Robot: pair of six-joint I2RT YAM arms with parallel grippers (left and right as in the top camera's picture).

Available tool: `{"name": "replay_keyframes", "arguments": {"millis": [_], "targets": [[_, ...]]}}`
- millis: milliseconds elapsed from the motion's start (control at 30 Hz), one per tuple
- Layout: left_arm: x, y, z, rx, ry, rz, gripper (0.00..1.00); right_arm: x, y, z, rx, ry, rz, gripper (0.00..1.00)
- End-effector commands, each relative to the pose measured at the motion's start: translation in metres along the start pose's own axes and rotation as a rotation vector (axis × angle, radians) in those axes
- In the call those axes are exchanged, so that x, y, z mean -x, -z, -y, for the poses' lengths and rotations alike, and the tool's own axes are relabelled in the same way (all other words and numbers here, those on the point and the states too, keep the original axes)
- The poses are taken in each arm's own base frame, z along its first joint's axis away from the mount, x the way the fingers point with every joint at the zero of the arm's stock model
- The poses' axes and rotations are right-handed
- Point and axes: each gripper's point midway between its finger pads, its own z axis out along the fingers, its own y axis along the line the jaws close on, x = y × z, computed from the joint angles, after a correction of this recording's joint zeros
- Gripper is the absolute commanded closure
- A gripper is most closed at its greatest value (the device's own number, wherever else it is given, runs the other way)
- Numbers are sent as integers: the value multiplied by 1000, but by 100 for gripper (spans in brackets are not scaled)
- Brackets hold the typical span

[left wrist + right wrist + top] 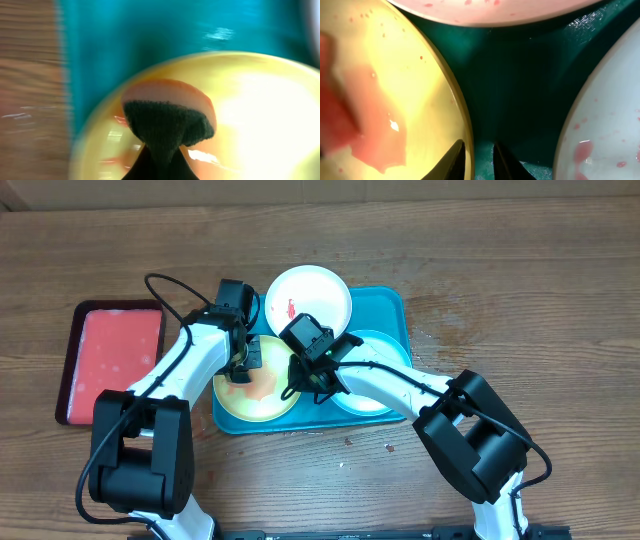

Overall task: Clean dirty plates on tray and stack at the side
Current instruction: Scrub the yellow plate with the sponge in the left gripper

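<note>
L pincer [243, 363]: clamped on sponge [167, 120], dark pad pressed into yellow-green plate [262, 402].
R pincer [478, 152]: jaws narrow, straddling that plate's rim; can't tell if actually pinching.
Plate vs R pincer: rim runs btwn my fingers, plate bowl on sponge side, bare tray [385, 305] floor on the other.
Other plates: white plate [310, 295] and mint plate [610, 90] also in tray, near the yellow-green one, both w/ red specks.
Risk 1: scrub push beats rim hold, so plate slides or tips into neighbours.
Risk 2: red smear [375, 135] looks wet; sponge may spread it, not lift it.
Risk 3: both arms crowd one plate; wrists could clash.
</note>
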Motion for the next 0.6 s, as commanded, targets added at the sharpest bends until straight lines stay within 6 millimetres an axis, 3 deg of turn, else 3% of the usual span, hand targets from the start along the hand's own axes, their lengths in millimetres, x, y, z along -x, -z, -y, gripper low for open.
{"name": "replay_keyframes", "arguments": {"millis": [0,167,400,567], "targets": [[-8,8,47,-266,16,-69,96,-1,-4,1,-2,6,-7,79],[-25,-3,37,-214,15,-103,96,-1,-4,1,-2,6,-8,79],[-43,-28,-7,-14,29,-95,96,-1,-4,1,-2,6,-8,79],[-45,-27,-56,205,58,-82,96,-2,-4,2,-6,9,-12,79]]}}
